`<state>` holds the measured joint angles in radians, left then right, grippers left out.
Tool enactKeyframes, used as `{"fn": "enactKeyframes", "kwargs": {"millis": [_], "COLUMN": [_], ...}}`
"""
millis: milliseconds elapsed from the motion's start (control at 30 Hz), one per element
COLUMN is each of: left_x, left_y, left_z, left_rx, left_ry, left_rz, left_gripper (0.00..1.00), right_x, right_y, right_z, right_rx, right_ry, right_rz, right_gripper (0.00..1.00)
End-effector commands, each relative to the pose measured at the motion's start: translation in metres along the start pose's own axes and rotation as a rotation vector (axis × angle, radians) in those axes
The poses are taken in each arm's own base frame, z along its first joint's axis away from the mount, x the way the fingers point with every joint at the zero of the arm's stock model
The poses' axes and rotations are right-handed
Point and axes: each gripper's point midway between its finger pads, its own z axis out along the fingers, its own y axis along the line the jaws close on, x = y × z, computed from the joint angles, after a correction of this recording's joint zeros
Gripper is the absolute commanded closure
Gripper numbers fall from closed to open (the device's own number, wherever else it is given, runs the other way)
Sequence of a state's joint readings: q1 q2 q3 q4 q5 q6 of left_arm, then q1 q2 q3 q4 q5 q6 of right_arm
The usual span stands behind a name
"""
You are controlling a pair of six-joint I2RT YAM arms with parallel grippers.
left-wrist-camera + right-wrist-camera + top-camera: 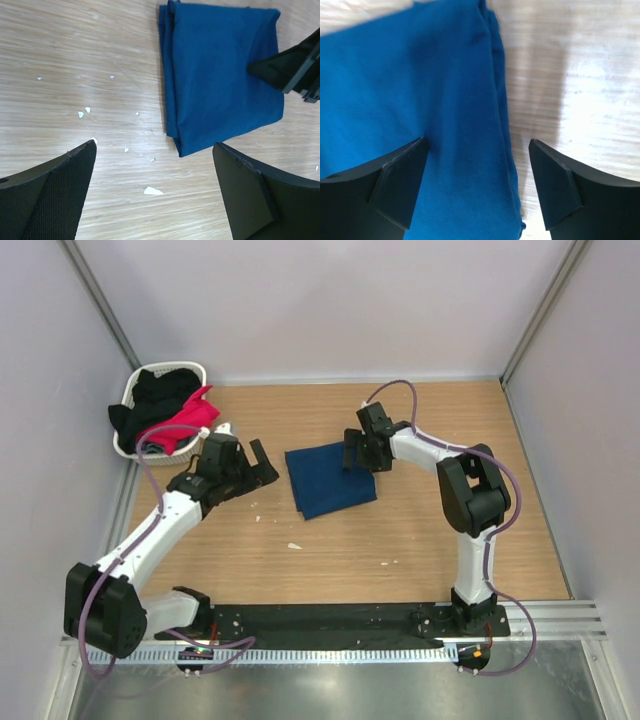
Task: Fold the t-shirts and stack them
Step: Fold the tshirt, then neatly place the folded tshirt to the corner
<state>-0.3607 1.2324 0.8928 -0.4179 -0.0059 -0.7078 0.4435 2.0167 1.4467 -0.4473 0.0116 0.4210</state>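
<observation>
A navy blue t-shirt [330, 478] lies folded into a rectangle on the table; its print is hidden. It also shows in the left wrist view [222, 80] and the right wrist view [410, 115]. My right gripper [357, 454] is open just above the shirt's right edge, jaws straddling that edge [477, 165]. My left gripper [262, 462] is open and empty over bare wood just left of the shirt [155, 175]. A pink t-shirt [190, 420] and a black t-shirt [155, 395] spill out of the basket.
A small white woven basket [133, 398] sits at the back left corner against the wall. Small white scraps [294, 546] lie on the wooden table [420, 530]. Walls close in both sides and the back.
</observation>
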Motion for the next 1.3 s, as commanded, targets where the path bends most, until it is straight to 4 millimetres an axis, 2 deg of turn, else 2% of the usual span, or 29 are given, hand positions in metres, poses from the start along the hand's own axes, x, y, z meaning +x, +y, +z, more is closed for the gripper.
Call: {"fn": "enactKeyframes", "kwargs": {"millis": [0,67,100,167,200,267,300,433,533,567,667,700,733,800,833,900,933,967,1000,1033,1100,1133,1167,1200,1233,1267], "left_x": [-0.005,-0.005,-0.005,-0.007,-0.009,-0.011,-0.013,-0.016,-0.019,-0.021,-0.026,-0.027,-0.029,-0.036,-0.039,-0.041,-0.048,-0.050,-0.051,-0.057,-0.060,-0.065,-0.066,-0.066,-0.065,-0.068], "left_y": [0.009,0.012,0.014,0.017,0.018,0.022,0.022,0.025,0.024,0.023,0.022,0.024,0.024,0.022,0.022,0.023,0.023,0.023,0.026,0.026,0.029,0.030,0.030,0.031,0.032,0.031], "left_z": [-0.014,-0.020,-0.022,-0.027,-0.029,-0.032,-0.035,-0.035,-0.035,-0.035,-0.034,-0.032,-0.031,-0.031,-0.030,-0.023,-0.024,-0.022,-0.017,-0.017,-0.012,-0.011,-0.009,-0.005,-0.003,-0.003], "left_rx": [-0.028,-0.040,-0.047,-0.053,-0.054,-0.070,-0.072,-0.079,-0.077,-0.076,-0.077,-0.082,-0.086,-0.081,-0.082,-0.089,-0.091,-0.094,-0.107,-0.111,-0.120,-0.122,-0.121,-0.124,-0.126,-0.125], "left_ry": [-0.037,-0.052,-0.055,-0.072,-0.078,-0.087,-0.094,-0.096,-0.097,-0.098,-0.103,-0.102,-0.100,-0.109,-0.109,-0.096,-0.105,-0.103,-0.088,-0.094,-0.077,-0.080,-0.076,-0.067,-0.061,-0.064], "left_rz": [-0.020,-0.023,-0.026,-0.026,-0.022,-0.011,-0.008,0.002,0.011,0.013,0.030,0.041,0.046,0.066,0.068,0.079,0.086,0.089,0.091,0.095,0.093,0.090,0.090,0.091,0.090,0.093], "left_gripper": [0.00,0.00,0.00,0.00,0.00,0.00,0.00,0.00,0.00,0.00,0.00,0.00,0.00,0.00,0.00,0.00,0.00,0.00,0.00,0.00,0.00,0.00,0.00,0.00,0.00,0.00], "right_x": [0.007,0.015,0.018,0.023,0.023,0.023,0.022,0.012,-0.009,-0.017,-0.036,-0.040,-0.052,-0.063,-0.076,-0.081,-0.096,-0.091,-0.095,-0.109,-0.111,-0.127,-0.127,-0.133,-0.151,-0.155], "right_y": [-0.003,-0.006,-0.007,-0.012,-0.014,-0.024,-0.028,-0.052,-0.084,-0.101,-0.127,-0.147,-0.152,-0.172,-0.181,-0.203,-0.220,-0.234,-0.246,-0.269,-0.291,-0.298,-0.316,-0.324,-0.330,-0.342], "right_z": [0.003,0.007,0.008,0.010,0.011,0.012,0.012,0.013,0.010,0.009,0.006,0.006,0.004,0.004,0.001,0.008,0.001,0.013,0.014,0.009,0.019,0.013,0.015,0.012,0.004,0.001], "right_rx": [0.002,0.008,0.010,0.029,0.040,0.089,0.107,0.180,0.231,0.247,0.260,0.286,0.287,0.311,0.337,0.411,0.441,0.456,0.455,0.458,0.457,0.463,0.489,0.509,0.525,0.539], "right_ry": [0.001,0.011,0.015,0.019,0.017,0.001,-0.005,-0.019,-0.038,-0.044,-0.061,-0.054,-0.068,-0.075,-0.094,-0.087,-0.102,-0.071,-0.069,-0.085,-0.073,-0.098,-0.086,-0.096,-0.135,-0.138], "right_rz": [0.033,0.051,0.053,0.054,0.055,0.054,0.055,0.063,0.095,0.121,0.131,0.122,0.110,0.080,0.011,-0.016,-0.004,0.016,0.045,0.088,0.107,0.102,0.085,0.078,0.075,0.067], "right_gripper": [0.16,0.23,0.31,0.41,0.51,0.62,0.71,0.74,0.74,0.74,0.74,0.74,0.74,0.74,0.74,0.73,0.74,0.74,0.74,0.75,0.74,0.74,0.73,0.73,0.73,0.72]}}
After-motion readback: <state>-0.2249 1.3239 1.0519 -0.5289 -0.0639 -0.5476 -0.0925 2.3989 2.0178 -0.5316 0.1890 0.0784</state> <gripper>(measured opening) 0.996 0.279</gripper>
